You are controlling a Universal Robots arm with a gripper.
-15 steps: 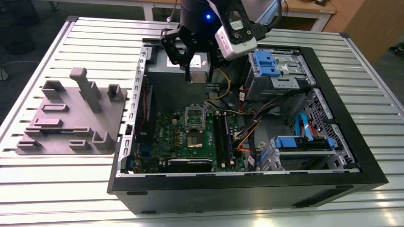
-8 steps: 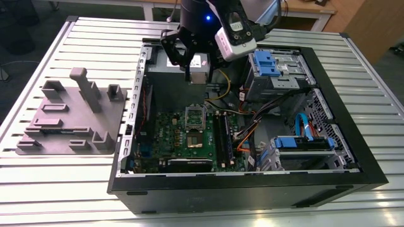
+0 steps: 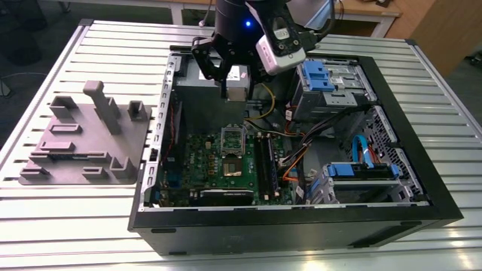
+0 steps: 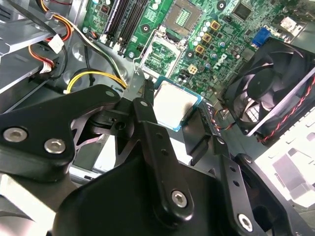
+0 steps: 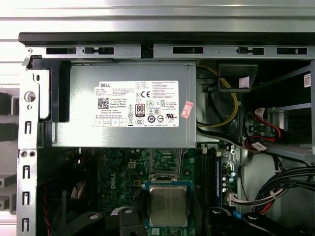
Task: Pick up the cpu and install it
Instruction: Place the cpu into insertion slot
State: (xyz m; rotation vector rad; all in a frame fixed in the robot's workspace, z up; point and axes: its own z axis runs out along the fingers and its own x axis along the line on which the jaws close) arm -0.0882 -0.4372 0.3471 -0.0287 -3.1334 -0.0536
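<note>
Silvery-topped cpu [image 4: 173, 104], lying flat, pinched by opposite edges between the fingers [image 4: 147, 123] of the gripper [image 4: 172, 112], aloft inside the open case [image 3: 421, 186], green motherboard [image 4: 231, 34] directly below.

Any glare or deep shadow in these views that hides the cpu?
Second wrist view: glare whitens the metal top of the cpu, held in the pincer. First wrist view: the cpu is evenly lit; the fan sits in shadow. Exterior view: the table slats shine bright, the case interior is dim.
</note>
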